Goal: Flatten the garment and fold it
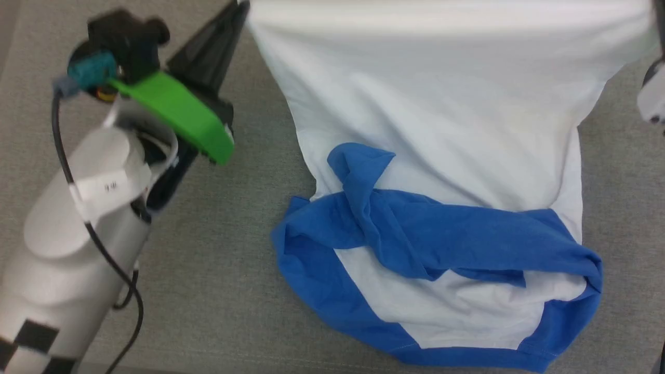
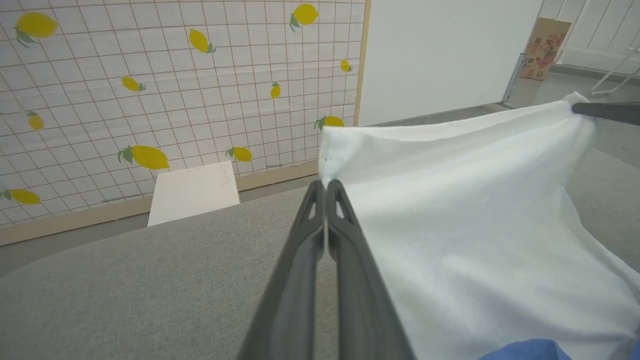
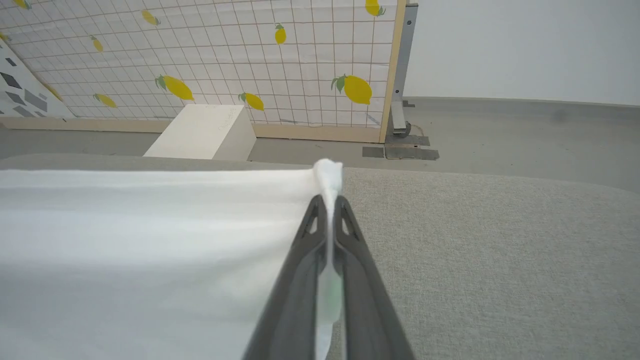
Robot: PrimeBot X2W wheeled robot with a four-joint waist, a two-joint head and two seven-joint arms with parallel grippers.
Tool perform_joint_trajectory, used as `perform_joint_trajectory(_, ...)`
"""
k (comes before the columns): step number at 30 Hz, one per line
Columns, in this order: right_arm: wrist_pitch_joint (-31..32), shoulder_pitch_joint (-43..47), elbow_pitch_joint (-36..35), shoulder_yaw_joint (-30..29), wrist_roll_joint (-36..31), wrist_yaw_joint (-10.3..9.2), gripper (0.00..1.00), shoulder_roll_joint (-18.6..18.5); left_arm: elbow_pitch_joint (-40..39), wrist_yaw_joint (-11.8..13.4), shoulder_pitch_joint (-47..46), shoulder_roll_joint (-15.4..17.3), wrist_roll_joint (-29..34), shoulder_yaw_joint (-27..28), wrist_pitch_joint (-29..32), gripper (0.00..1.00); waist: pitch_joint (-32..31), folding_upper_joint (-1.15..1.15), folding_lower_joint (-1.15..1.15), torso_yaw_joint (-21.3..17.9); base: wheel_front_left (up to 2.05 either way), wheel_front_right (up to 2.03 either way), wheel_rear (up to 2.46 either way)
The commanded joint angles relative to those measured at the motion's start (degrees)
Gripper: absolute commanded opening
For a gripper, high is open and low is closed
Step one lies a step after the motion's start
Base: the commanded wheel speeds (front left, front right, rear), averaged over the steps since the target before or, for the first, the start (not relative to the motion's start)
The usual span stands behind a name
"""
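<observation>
left arm (image 1: 78, 218): pale smooth shell, green plastic bracket (image 1: 182, 117), thin black cable (image 1: 62, 150). Its lower part is cut off by the frame edge.

left gripper (image 2: 326, 184): in the head view the fingertips run off the top edge, so I read the grip from its wrist view. Two long dark fingers are pressed together, pinching a white hem corner of the garment (image 1: 441, 104).

The garment sits mid-table, right of that arm. It's thin soft cloth. The white body is lifted and pulled taut along the far edge between both grippers, then slopes down to the grey woven table top (image 1: 218, 270). The blue sleeves and neck band are bunched in a crumpled heap at the near end. I can't make out how the sleeves run under those folds.

right gripper (image 3: 329, 199): in the head view it's just a blurred pale piece, cut off at the right edge. Its wrist view shows the fingers clamped on the other white corner, with cloth squeezed between them and poking past the tips.
</observation>
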Motion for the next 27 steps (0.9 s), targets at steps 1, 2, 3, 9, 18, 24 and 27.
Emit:
perform_joint_trajectory(1,-0.5,2.8,-1.5,-0.3,1.1,-0.09,0.0,0.0,-1.5,0.9,2.7,1.3,0.6,0.1,-0.6,0.0,-3.8,0.0,0.0,0.6,0.0,0.0,0.0)
perform_joint_trajectory(2,-0.5,4.3,-2.4,-0.3,1.6,-0.09,0.0,0.2,-2.5,1.3,4.1,1.6,0.5,0.1,-0.8,0.0,-4.5,0.0,0.0,0.5,0.0,0.0,0.0)
perform_joint_trajectory(3,-0.6,6.3,-3.6,-0.5,2.1,-0.09,0.0,0.4,-3.9,1.9,5.9,2.2,0.3,0.1,-1.0,0.0,-5.4,0.0,0.0,0.5,0.0,0.0,0.0)
perform_joint_trajectory(9,-1.2,17.1,-9.8,-2.1,4.8,-0.09,0.0,2.8,-11.5,6.0,16.2,5.1,1.3,-0.4,-2.8,0.0,-9.8,0.0,0.0,0.3,0.0,0.0,0.0)
perform_joint_trajectory(18,-1.2,33.4,-19.9,-5.2,7.3,-0.09,0.0,7.2,-20.4,13.2,30.1,7.0,4.1,-3.3,-4.3,0.0,-14.3,0.0,0.0,0.4,0.0,0.0,0.0)
perform_joint_trajectory(24,-1.3,41.6,-24.4,-5.2,8.6,-0.09,0.0,9.8,-24.3,16.9,37.6,6.2,3.1,-4.5,-5.6,0.0,-16.3,0.0,0.0,-0.2,0.0,0.0,0.0)
perform_joint_trajectory(27,-1.2,45.6,-25.8,-4.9,9.5,-0.09,0.0,10.4,-26.6,18.1,41.3,5.5,1.7,-4.8,-6.3,0.0,-17.1,0.0,0.0,-0.5,0.0,0.0,0.0)
